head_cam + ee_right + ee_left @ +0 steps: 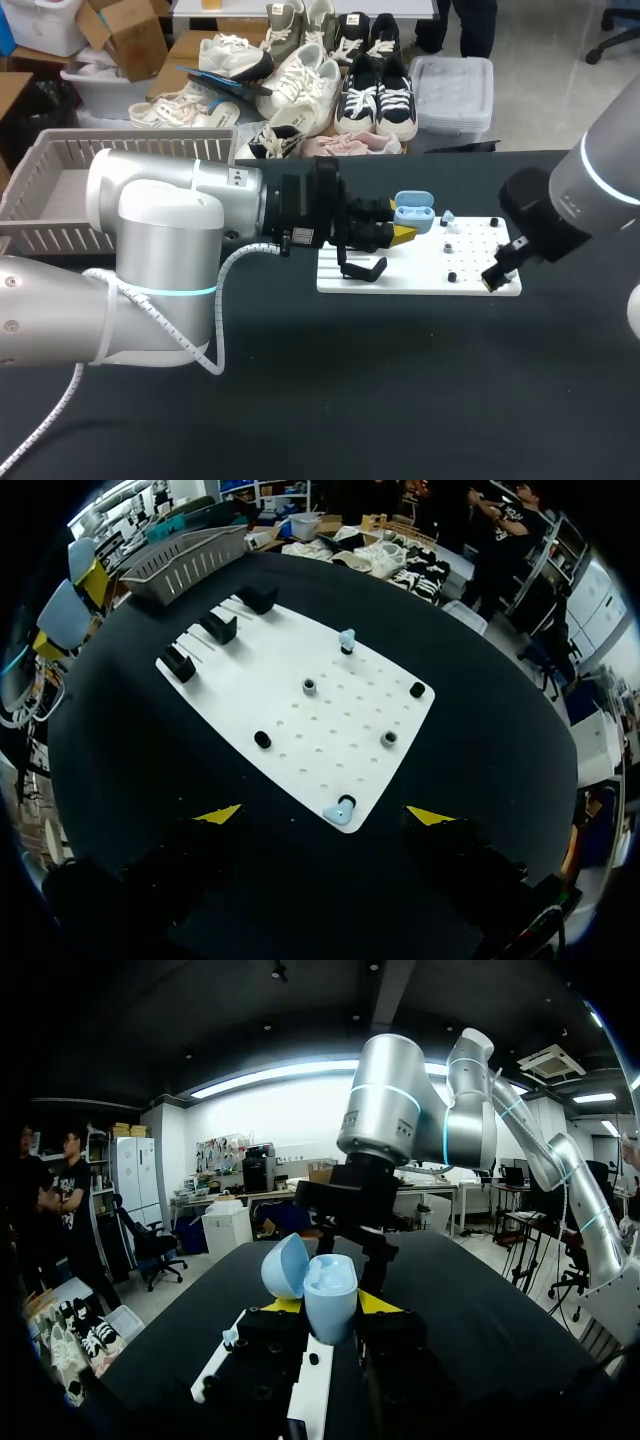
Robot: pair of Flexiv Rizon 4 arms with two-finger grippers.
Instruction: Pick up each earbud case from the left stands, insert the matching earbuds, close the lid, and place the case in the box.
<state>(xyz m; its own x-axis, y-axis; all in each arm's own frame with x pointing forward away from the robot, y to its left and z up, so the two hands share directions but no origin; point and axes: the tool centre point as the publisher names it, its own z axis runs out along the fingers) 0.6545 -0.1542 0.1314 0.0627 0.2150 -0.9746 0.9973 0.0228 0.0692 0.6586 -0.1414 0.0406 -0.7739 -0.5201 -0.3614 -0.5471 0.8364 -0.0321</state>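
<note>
**Left pincer holds open earbud case above board; right pincer hangs wide open**

The left arm [150, 230] comes in from the left edge and stretches level across the black worktop [400, 380], its wrist turned sideways so the fingers point toward the middle of the white board [420, 272]. The left pincer [405, 233] is closed part-way onto a light blue earbud case [412, 213]. In the left wrist view a yellow tip presses on each side of the case, which is clear of the board. The case's lid [284, 1265] stands hinged open beside the body.

The right arm [585, 185] enters from the right and bends down over the board's right end. In the right wrist view the right pincer [324, 815] faces almost straight down on the board, its two yellow tips spread far apart and touching nothing.

Two light blue earbuds sit on the board. One earbud [340, 810] is at the edge nearest the right pincer, and the other [347, 638] is at the far edge. Small black pegs [262, 739] dot the board between them. Three black stands [220, 628] line the board's left end, well apart from the earbuds. The grey slatted box [140, 150] sits at the worktop's far left corner, behind the left arm.
</note>
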